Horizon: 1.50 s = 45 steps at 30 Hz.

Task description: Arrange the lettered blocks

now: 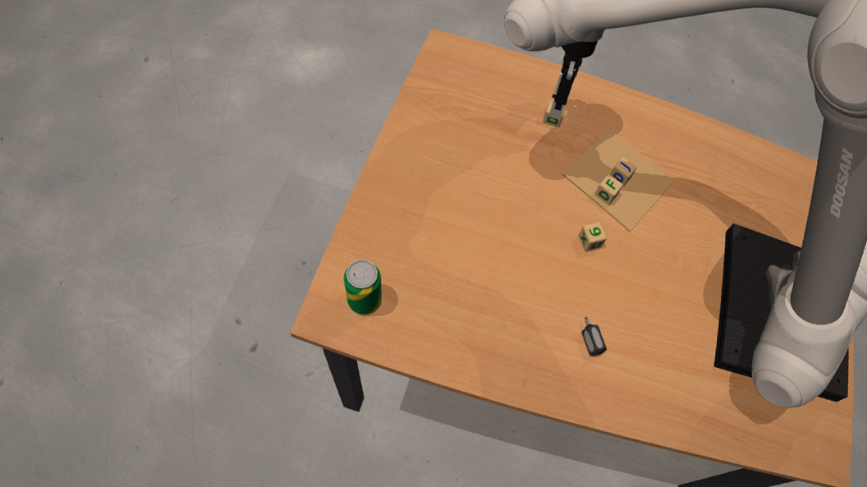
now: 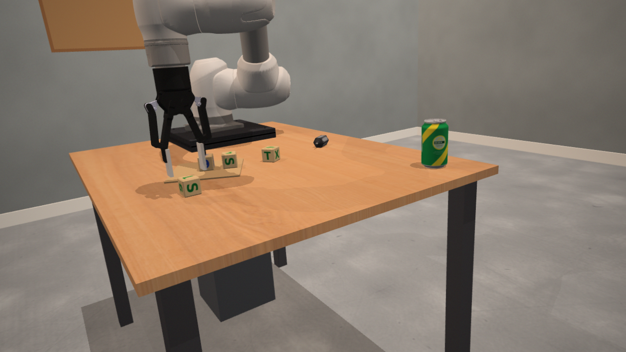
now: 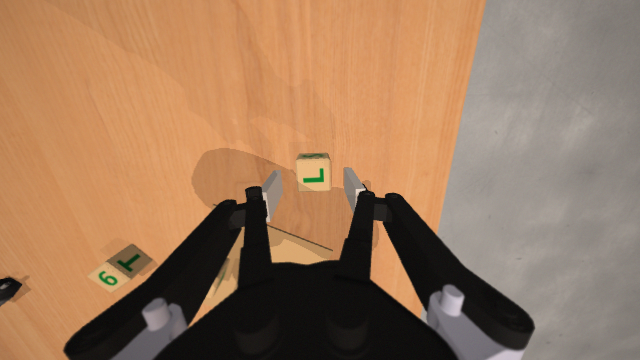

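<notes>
My gripper (image 1: 556, 105) (image 2: 186, 169) (image 3: 313, 180) is open and points straight down, with a finger on each side just above a wooden block with a green L on top (image 1: 553, 116) (image 2: 189, 185) (image 3: 313, 172). That block stands on the bare table just off the tan mat (image 1: 638, 200) (image 2: 223, 171) (image 3: 295, 252). Two blocks stand side by side on the mat: one with F on top (image 1: 608, 186) (image 2: 229, 159) and one with J on top (image 1: 625, 169) (image 2: 206, 163). A block with 6 on top (image 1: 592, 236) (image 2: 270, 153) (image 3: 120, 270) stands on the table off the mat.
A green and yellow can (image 1: 362, 287) (image 2: 434, 143) stands near a far table corner. A small dark object (image 1: 592, 339) (image 2: 321, 141) (image 3: 7, 287) lies on the table. The black base plate (image 1: 741, 295) (image 2: 227, 133) carries the arm. The table edge runs close beside the L block.
</notes>
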### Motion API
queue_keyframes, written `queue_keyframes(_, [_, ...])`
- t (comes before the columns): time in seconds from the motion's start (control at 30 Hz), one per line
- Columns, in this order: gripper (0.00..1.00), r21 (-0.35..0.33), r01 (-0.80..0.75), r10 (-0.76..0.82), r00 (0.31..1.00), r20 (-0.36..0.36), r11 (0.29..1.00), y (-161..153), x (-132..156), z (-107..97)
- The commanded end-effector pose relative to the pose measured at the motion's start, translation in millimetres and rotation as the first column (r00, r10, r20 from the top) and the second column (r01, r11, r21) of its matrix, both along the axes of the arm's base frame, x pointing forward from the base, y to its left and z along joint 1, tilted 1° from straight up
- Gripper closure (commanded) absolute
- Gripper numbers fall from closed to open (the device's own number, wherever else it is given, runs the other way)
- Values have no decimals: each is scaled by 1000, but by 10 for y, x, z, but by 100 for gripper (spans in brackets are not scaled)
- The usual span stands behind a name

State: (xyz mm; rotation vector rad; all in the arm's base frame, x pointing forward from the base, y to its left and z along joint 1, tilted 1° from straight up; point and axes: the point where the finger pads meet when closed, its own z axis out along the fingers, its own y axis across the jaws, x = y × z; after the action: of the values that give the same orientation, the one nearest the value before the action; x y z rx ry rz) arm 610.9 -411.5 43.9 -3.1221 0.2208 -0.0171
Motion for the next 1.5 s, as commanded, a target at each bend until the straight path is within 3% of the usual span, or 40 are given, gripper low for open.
queue_keyframes(0.0, [47,-1,0,0,1000,1,1000,-2,5,5])
queue_keyframes(1.1, [47,-1,0,0,1000,1,1000,-4,10,-1])
queue_keyframes(1.47, [47,-1,0,0,1000,1,1000,-3,12,-161])
